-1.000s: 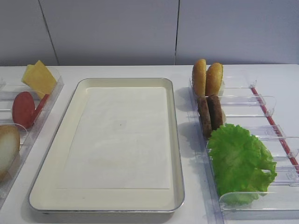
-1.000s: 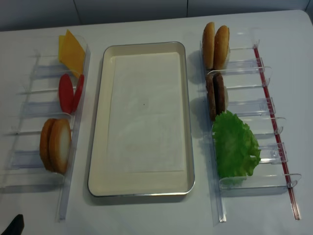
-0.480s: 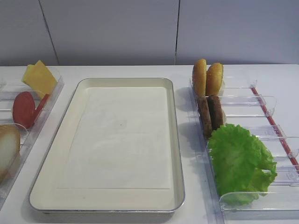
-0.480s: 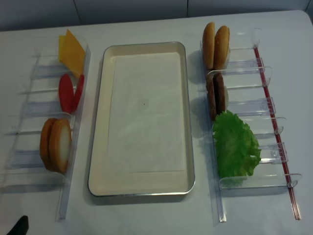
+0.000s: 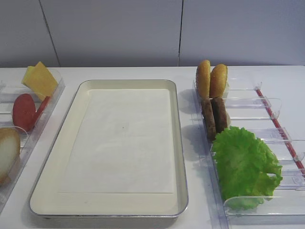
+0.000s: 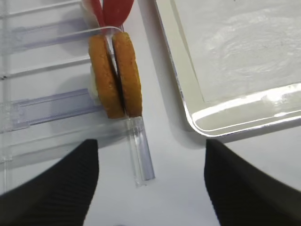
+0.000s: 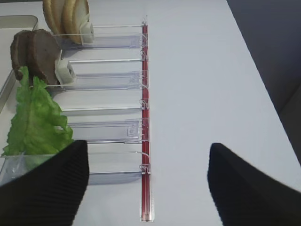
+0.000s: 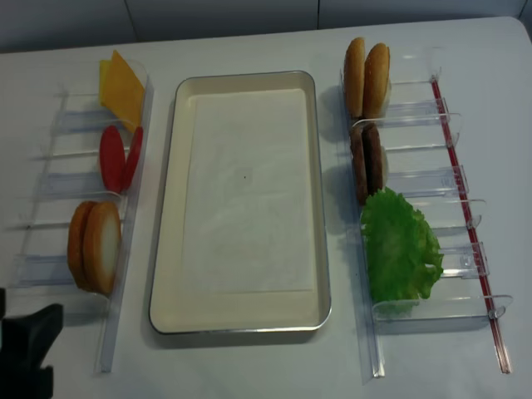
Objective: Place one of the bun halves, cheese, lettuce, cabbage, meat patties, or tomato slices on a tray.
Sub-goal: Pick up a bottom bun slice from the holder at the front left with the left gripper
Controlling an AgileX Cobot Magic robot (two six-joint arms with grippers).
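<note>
The empty cream tray (image 8: 169,208) lies in the middle with its paper liner. In the left rack stand two bun halves (image 8: 96,247), tomato slices (image 8: 116,156) and cheese (image 8: 122,87). My left gripper (image 6: 150,188) is open and empty. It hovers just short of the bun halves (image 6: 115,73) and shows at the bottom left corner (image 8: 29,341). The right rack holds meat patties (image 8: 367,162) and lettuce (image 8: 399,249). My right gripper (image 7: 148,188) is open and empty, short of the near end of that rack. Cabbage is out of view.
Two orange-brown domed buns (image 8: 366,75) stand at the far end of the right clear rack (image 8: 432,179), which has a red strip (image 8: 465,208) along its outer side. The left clear rack (image 8: 50,179) runs beside the tray. Bare white table lies right of the red strip.
My left gripper has come further into the bottom left corner of the overhead view, toward the bun halves. Nothing else has moved.
</note>
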